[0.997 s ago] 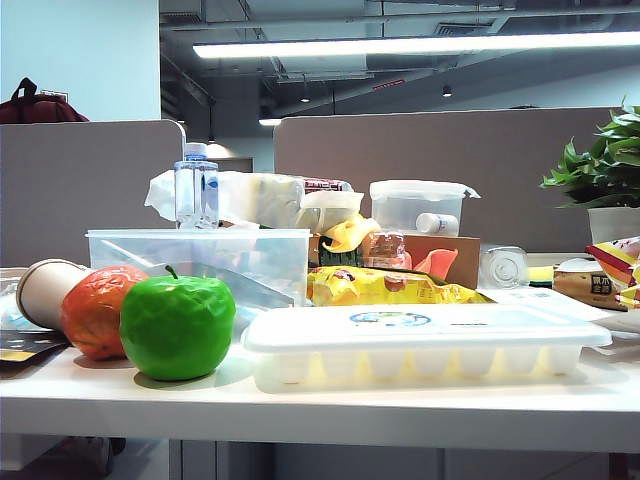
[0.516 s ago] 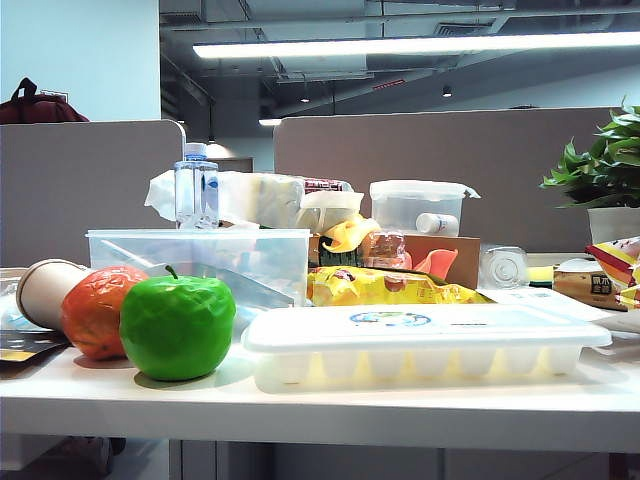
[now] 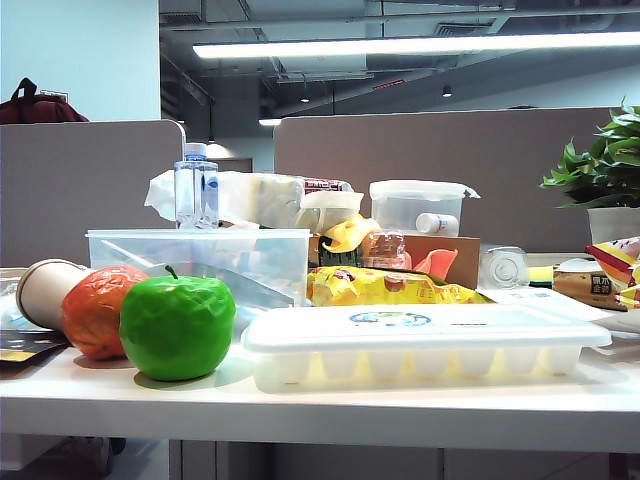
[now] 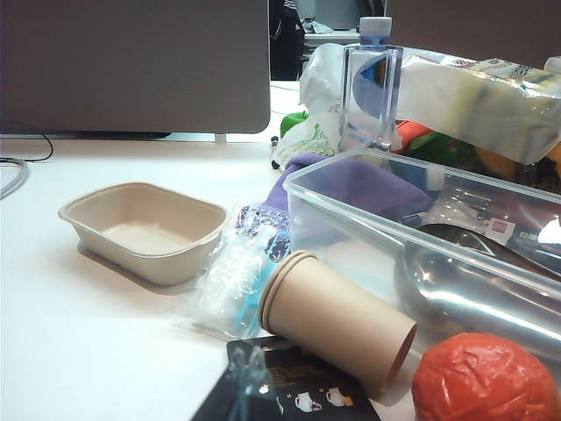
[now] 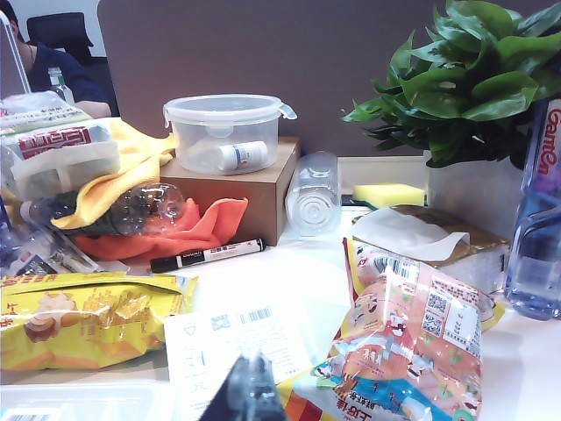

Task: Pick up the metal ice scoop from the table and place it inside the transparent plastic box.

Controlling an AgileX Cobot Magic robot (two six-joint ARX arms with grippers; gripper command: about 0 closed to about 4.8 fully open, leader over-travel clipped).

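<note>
metal ice scoop [image 4: 473,294]: lies inside the transparent plastic box [image 4: 368,206], broad blade against the near wall, seen through the frosted plastic. box stands toward the bench's left end, behind the green apple [image 3: 177,327] and the orange ball [image 3: 92,308].
paper cup [image 4: 337,317]: on its side, just beside the box's near corner.
ice-cube tray [image 3: 420,345]: lidded, along the bench's front edge.
beige tray [image 4: 145,230]: well apart from the box, on bare bench.
left gripper [image 4: 250,386]: tips low over the bench near the cup; cannot tell whether spread or pressed together.
right gripper [image 5: 250,390]: pressed together, holding nothing, above the snack bags [image 5: 408,338].
</note>
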